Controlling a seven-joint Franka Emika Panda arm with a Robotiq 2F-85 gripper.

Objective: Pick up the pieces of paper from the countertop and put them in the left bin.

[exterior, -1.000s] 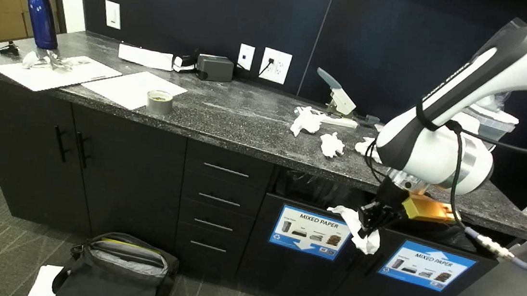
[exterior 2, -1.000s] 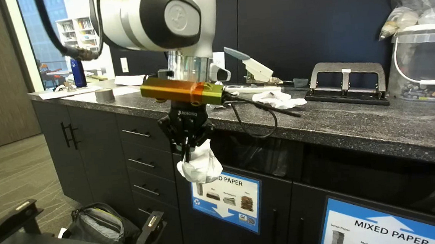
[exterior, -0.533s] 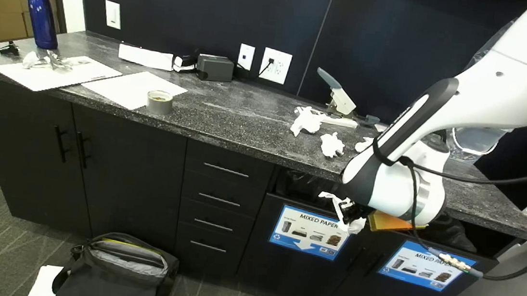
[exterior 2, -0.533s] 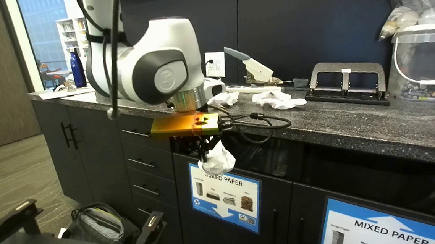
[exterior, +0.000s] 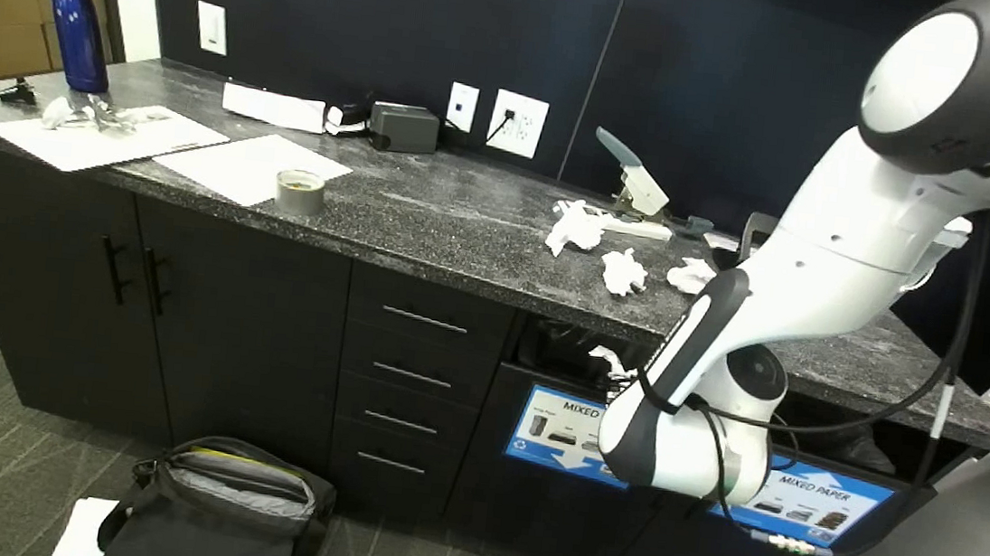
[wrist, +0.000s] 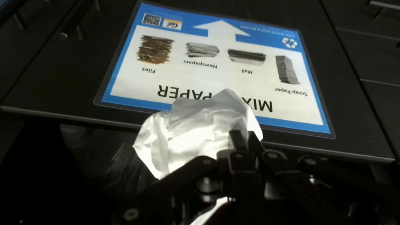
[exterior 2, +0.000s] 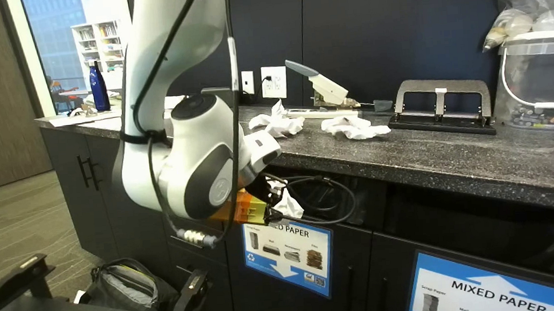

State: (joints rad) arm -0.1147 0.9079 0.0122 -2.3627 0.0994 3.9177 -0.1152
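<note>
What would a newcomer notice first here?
Probably the white robot arm in front of the dark countertop, its fingers shut on a crumpled paper scrap hiding part of the label on the left bin in the wrist view. Next, other crumpled scraps on that countertop, and a blue water bottle upright near its left end.
</note>
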